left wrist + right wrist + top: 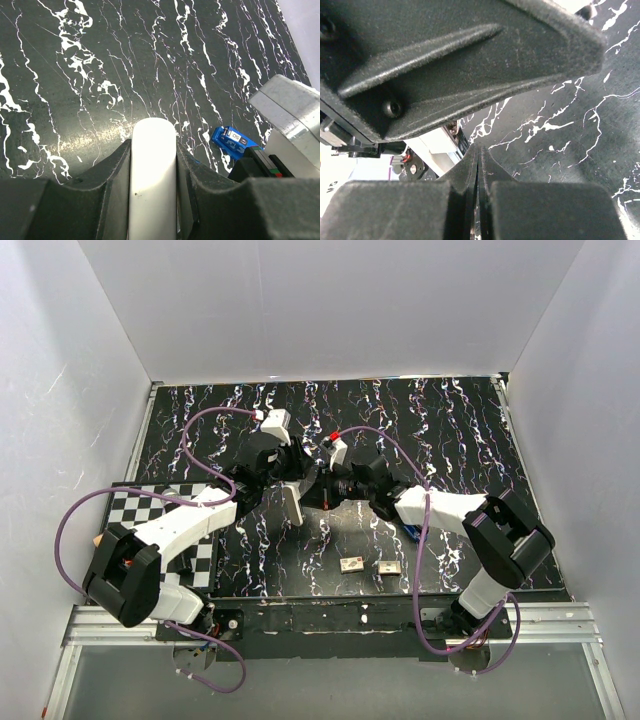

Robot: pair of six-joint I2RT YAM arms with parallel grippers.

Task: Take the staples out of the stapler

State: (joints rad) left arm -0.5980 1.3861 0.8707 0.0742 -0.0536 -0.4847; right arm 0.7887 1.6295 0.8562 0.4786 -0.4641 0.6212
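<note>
The white stapler (293, 504) hangs over the middle of the mat, and my left gripper (288, 486) is shut on it. In the left wrist view its smooth white body (152, 170) fills the gap between the black fingers (112, 172). My right gripper (323, 490) sits right beside the stapler, its jaws pressed together (479, 148). Whether anything thin is pinched there I cannot tell. The staples inside the stapler are hidden. Two small printed boxes (351, 564) (387, 567) lie on the mat near the front edge.
A blue staple box (232, 141) lies on the marbled mat under the right arm. A checkerboard panel (135, 502) covers the left front corner. White walls close in the left, back and right sides. The left finger's black underside (460, 55) fills the upper right wrist view.
</note>
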